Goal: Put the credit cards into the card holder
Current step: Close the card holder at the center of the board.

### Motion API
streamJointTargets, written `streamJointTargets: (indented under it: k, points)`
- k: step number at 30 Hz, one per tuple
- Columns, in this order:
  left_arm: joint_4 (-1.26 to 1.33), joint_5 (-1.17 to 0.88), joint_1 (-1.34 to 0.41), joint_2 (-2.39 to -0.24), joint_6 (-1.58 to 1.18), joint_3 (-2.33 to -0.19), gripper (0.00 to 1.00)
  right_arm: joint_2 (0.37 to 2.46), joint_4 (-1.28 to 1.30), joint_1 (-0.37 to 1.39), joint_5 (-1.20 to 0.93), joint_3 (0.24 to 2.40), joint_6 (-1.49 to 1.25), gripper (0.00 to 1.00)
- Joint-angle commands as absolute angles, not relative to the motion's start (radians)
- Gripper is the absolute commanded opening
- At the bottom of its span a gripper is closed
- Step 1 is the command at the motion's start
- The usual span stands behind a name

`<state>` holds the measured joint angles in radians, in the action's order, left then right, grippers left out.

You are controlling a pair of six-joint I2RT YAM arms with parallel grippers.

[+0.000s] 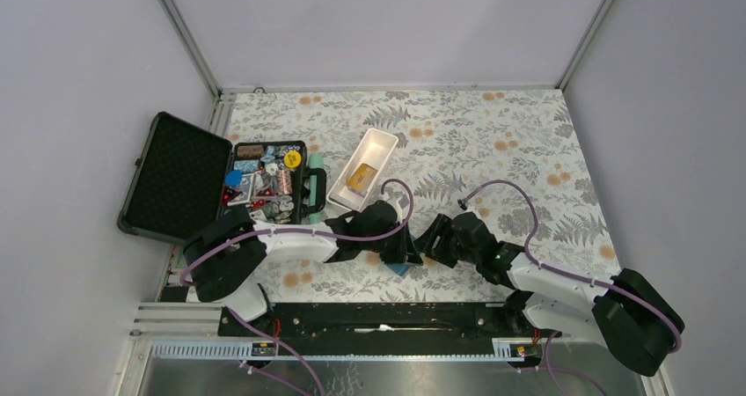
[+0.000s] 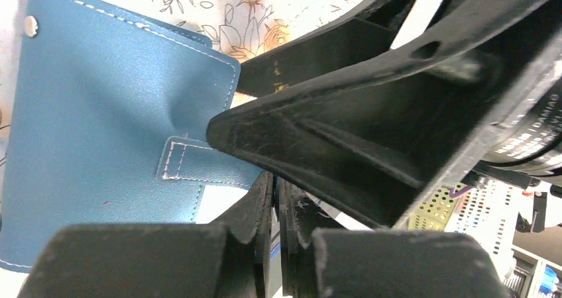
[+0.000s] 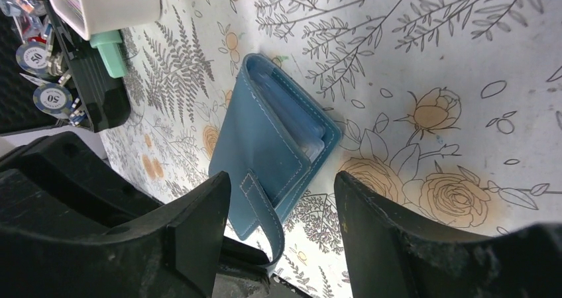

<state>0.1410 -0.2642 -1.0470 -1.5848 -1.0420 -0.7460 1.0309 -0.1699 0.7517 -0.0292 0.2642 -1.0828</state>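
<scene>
The card holder point(image 3: 265, 132) lay closed on the flowered counter point(image 3: 411, 46), near the counter's front edge and between the two arms. Its teal cover faced up, with lighter inner pages showing along one side. In the top view only a corner of it showed from under the arms.

The left gripper point(image 2: 273, 232) was closed tight, its fingers pressed together at the edge of the card holder. The snap strap point(image 3: 265, 212) curled away from the cover and ran into those fingers, so the left gripper appeared to pinch the card holder by that strap.

The right gripper point(image 3: 281, 182) stood wide apart over the card holder and held nothing. One of its fingertips point(image 2: 219, 126) hovered above the cover just beside the strap's stitched base.

Farther back, a golden-orange card point(image 1: 360, 178) rested in a long white tray point(image 1: 374, 141), well apart from the card holder. To the left of the tray, a black case point(image 1: 176, 176) lay open with colourful trinkets point(image 1: 264, 180) in one half.
</scene>
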Motion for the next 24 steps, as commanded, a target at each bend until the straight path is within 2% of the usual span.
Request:
streamJointTargets:
  k: [1,8,12,15,18,20,22,24]
  points:
    - [0.225,-0.292,-1.055,-1.597,-1.017,-0.775,0.00,1.074,-0.236,0.748,-0.078,0.283,-1.124,0.65]
    - [0.246,-0.312,-1.065,-1.615,-1.005,-0.782,0.00,1.155,-0.320,0.752,-0.087,0.279,-1.140,0.54]
    - [0.227,-0.305,-1.066,-1.600,-0.975,-0.787,0.06,1.160,-0.278,0.753,-0.035,0.287,-1.110,0.31]
    - [0.177,-0.274,-1.066,-1.567,-0.938,-0.793,0.23,1.168,-0.273,0.752,-0.009,0.275,-1.094,0.20]
    - [0.105,-0.222,-1.066,-1.513,-0.908,-0.799,0.51,1.194,-0.292,0.752,-0.006,0.266,-1.083,0.10]
    - [0.070,-0.193,-1.066,-1.468,-0.893,-0.795,0.62,1.213,-0.300,0.753,-0.006,0.267,-1.078,0.00]
    - [0.025,-0.154,-1.066,-1.413,-0.883,-0.787,0.73,1.229,-0.306,0.752,-0.005,0.265,-1.070,0.00]
    - [-0.016,-0.098,-1.066,-1.358,-0.884,-0.767,0.79,1.235,-0.307,0.752,0.021,0.263,-1.061,0.00]
